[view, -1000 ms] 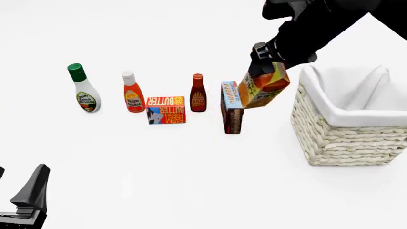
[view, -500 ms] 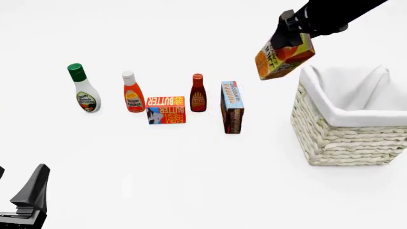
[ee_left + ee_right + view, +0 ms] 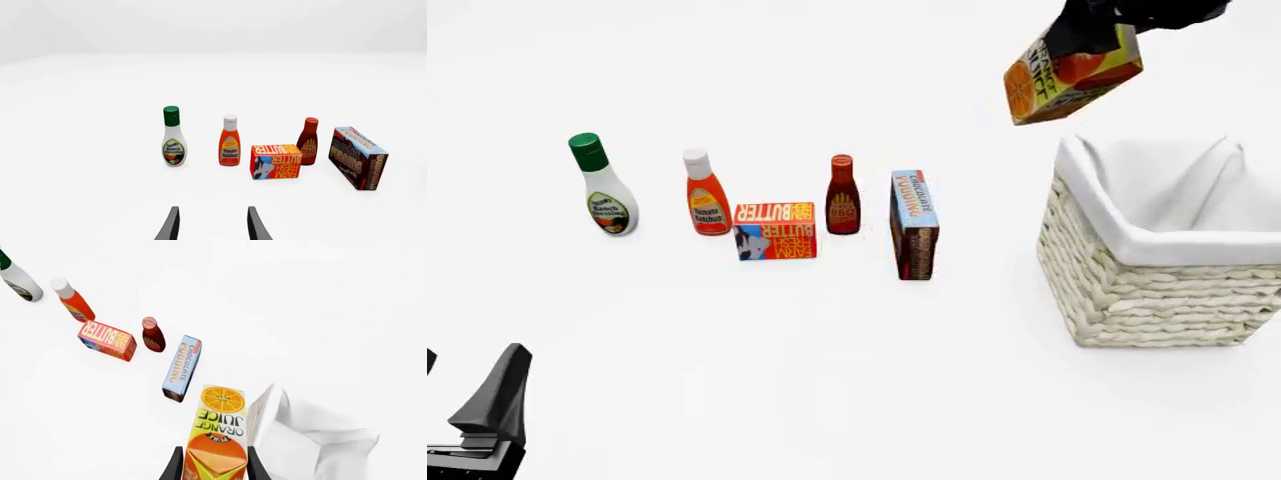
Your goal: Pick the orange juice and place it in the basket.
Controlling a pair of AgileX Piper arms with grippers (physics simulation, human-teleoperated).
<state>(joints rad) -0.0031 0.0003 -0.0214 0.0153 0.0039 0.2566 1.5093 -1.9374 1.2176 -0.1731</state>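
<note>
The basket (image 3: pixel 1154 250) filled the right side of the front view, its white liner folded over the woven rim, and it stood on the white table (image 3: pixel 827 380). Above its far-left corner, at the upper right of the frame, the orange juice (image 3: pixel 1072 78) hung tilted in the air, clear of the rim, with the right gripper (image 3: pixel 1092 35) clamped on its upper end (the wrist view showed a dark finger pressed against each side of the gabled top). Left of the basket, in a loose row across the middle of the frame, stood the chocolate pudding box (image 3: pixel 914 224) on end, the dark BBQ sauce bottle (image 3: pixel 842 195), the butter box (image 3: pixel 775 231) just in front of it, the ketchup bottle (image 3: pixel 706 193) and the green-capped ranch dressing bottle (image 3: pixel 602 186). The left gripper (image 3: pixel 211 226) sat low at the lower left of the front view, its fingers apart and holding nothing.
</note>
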